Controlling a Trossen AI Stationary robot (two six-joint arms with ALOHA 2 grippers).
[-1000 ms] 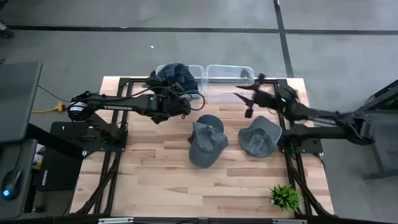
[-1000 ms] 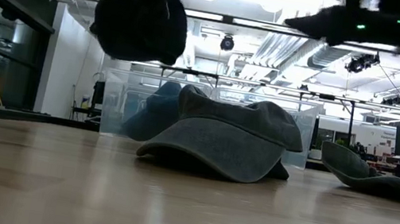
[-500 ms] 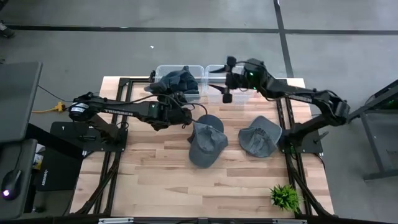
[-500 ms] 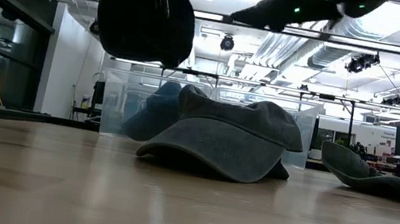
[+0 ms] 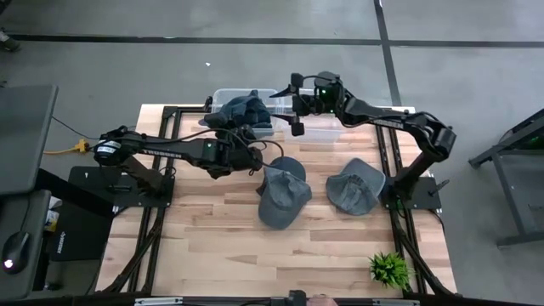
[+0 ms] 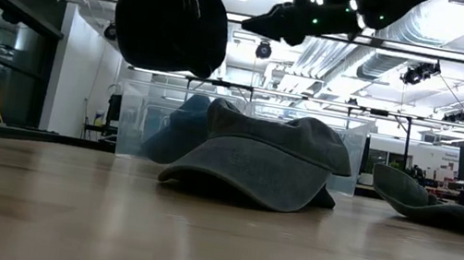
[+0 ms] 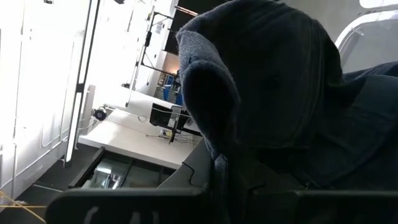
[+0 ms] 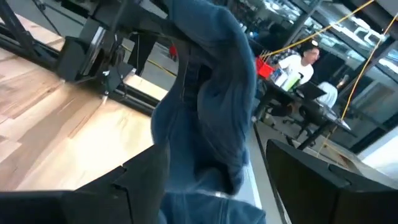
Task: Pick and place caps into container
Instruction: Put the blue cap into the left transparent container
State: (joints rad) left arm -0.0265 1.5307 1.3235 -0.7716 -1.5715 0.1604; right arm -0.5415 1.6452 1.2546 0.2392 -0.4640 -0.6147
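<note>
Overhead, the left gripper [image 5: 240,136] holds a dark navy fabric cap [image 5: 240,110] bunched above the left clear plastic bin [image 5: 223,96] at the table's far edge, its fingers closed on the cloth; the right gripper [image 5: 293,102] hangs over the right clear plastic bin [image 5: 327,132] just beside it, fingers spread wide and holding nothing. Three fabric caps lie on the light wooden table [image 5: 212,229]: two overlapping near the middle, the other [image 5: 355,187] to their right, apart from them. A small green potted plant [image 5: 389,269] sits at the near right corner. From table height, the navy cap [image 6: 171,29] hangs as a dark bundle in the air above the bins, the two middle caps lie in front of them, the nearer one's brim toward the camera, and the third cap [image 6: 443,210] lies flat at the right. Through the left wrist camera, the navy cap [image 7: 273,93] fills most of the picture, draped close to the lens. Through the right wrist camera, the same cap [image 8: 208,106] shows as hanging blue folds with the left arm behind it, and a person in a white top [image 8: 301,65] sits at a desk in the room beyond.
</note>
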